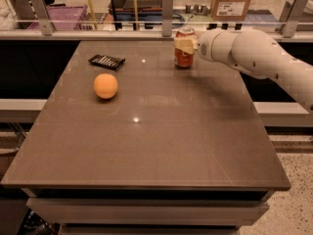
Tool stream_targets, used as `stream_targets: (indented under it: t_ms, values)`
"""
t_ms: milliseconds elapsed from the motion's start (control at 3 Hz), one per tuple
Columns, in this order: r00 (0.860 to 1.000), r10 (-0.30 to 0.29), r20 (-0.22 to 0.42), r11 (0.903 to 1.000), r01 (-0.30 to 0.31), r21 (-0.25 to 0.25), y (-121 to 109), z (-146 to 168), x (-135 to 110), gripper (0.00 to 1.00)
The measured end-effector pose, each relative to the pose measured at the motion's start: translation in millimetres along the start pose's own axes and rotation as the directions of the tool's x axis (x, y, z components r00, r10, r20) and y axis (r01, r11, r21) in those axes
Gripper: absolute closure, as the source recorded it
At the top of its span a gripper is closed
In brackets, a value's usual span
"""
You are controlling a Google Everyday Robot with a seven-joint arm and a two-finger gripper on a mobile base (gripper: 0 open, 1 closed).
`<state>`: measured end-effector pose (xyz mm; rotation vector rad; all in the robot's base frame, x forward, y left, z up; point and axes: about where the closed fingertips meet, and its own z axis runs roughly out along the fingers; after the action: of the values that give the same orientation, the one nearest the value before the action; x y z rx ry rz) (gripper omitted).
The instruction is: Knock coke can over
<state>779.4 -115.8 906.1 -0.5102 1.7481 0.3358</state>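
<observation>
The coke can (183, 58), red with a silver top, stands upright on the table (156, 146); the gripper (185, 44) hides its upper front, and whether it clasps the can I cannot tell.

- Wide grey-brown rectangular table (161, 151) with a smooth, faintly shiny top.
- Round orange ball (105, 85) on the table's left half, toward the far side.
- Flat black rectangular snack bar near the table's far left corner.
- Brown cardboard box (234, 1) beyond the table's far right edge.
- My gripper (185, 44) is over the table's far edge, right of centre.
</observation>
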Motion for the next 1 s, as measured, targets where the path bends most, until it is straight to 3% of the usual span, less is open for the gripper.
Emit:
stream_targets:
  t_ms: [667,1000]
  values:
    - [0.997,-0.038,-0.063,0.999,0.039,0.023,-3,-19,-8,1.0]
    - [0.99,-0.084,-0.112,0.9958,0.087,0.029,-7,-27,-16,1.0]
